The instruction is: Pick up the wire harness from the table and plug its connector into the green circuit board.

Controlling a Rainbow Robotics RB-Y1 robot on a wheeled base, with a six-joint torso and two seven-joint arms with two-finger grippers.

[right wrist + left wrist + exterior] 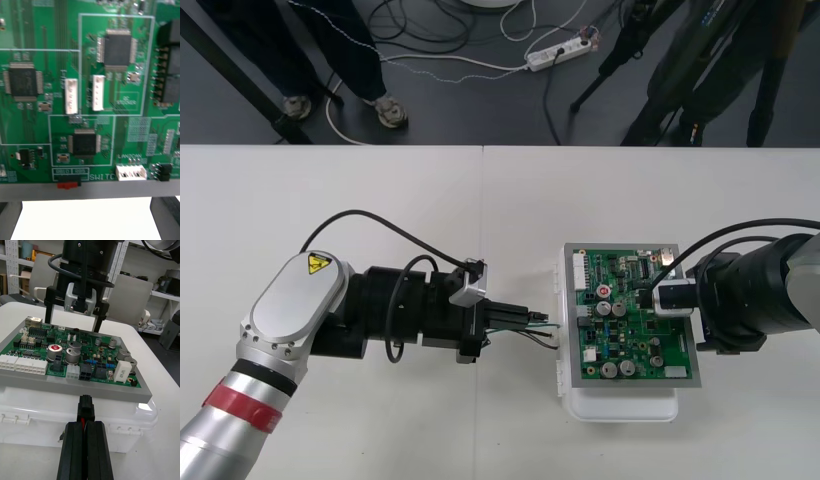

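plug (85, 405) in l fingers (74, 453) nr board (87, 347)

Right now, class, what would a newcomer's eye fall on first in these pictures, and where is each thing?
The green circuit board on its white base stands out right of the table's middle. The left tool is shut on the wire harness at its black plug, held just short of the board's left edge. The right tool hovers open over the board's right side.
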